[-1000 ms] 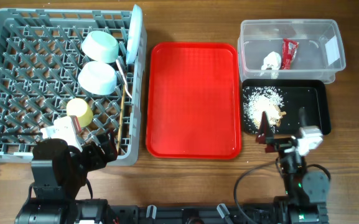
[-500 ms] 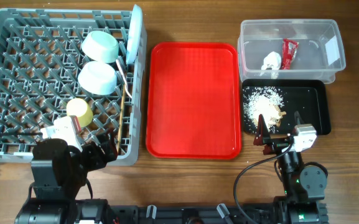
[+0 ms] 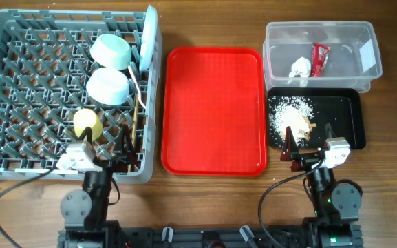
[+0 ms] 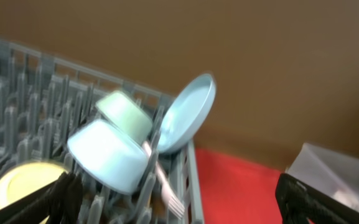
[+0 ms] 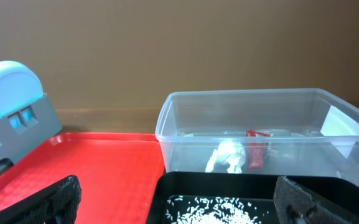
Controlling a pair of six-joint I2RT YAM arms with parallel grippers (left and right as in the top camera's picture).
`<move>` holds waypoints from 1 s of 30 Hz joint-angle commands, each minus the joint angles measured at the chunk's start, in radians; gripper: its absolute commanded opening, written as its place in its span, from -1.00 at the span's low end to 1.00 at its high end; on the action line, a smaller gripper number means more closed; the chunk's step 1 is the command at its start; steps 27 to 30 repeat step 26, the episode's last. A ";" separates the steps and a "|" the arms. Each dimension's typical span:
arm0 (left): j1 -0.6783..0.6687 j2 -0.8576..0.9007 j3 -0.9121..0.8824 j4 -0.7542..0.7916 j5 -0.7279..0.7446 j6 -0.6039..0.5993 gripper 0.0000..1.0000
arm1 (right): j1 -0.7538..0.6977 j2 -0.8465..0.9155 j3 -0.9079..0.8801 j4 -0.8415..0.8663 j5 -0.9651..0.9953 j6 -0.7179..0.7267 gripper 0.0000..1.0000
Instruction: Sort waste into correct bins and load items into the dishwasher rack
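Observation:
The grey rack holds two pale bowls, a yellow cup, an upright blue plate, a white fork and chopsticks. The clear tub holds the red wrapper and tissue. The black tray holds rice scraps. My left gripper is open and empty at the rack's front edge, facing the bowls. My right gripper is open and empty at the black tray's front edge.
A flat red serving tray lies between the rack and the bins, with nothing on it. The two arm bases stand at the table's front edge. Cables loop on the wood beside each base.
My left arm has turned and edged forward, so its gripper now points over the rack's front edge. My right gripper has barely moved.

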 commanded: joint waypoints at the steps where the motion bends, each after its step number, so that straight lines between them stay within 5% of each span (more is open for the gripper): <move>1: -0.005 -0.055 -0.095 0.095 0.005 0.032 1.00 | 0.005 -0.010 -0.001 0.002 0.013 -0.012 0.99; 4: -0.008 -0.055 -0.095 -0.043 0.005 0.078 1.00 | 0.005 -0.010 -0.001 0.002 0.013 -0.012 1.00; 30: -0.008 -0.052 -0.095 -0.036 0.005 0.078 1.00 | 0.005 -0.010 -0.001 0.002 0.013 -0.012 1.00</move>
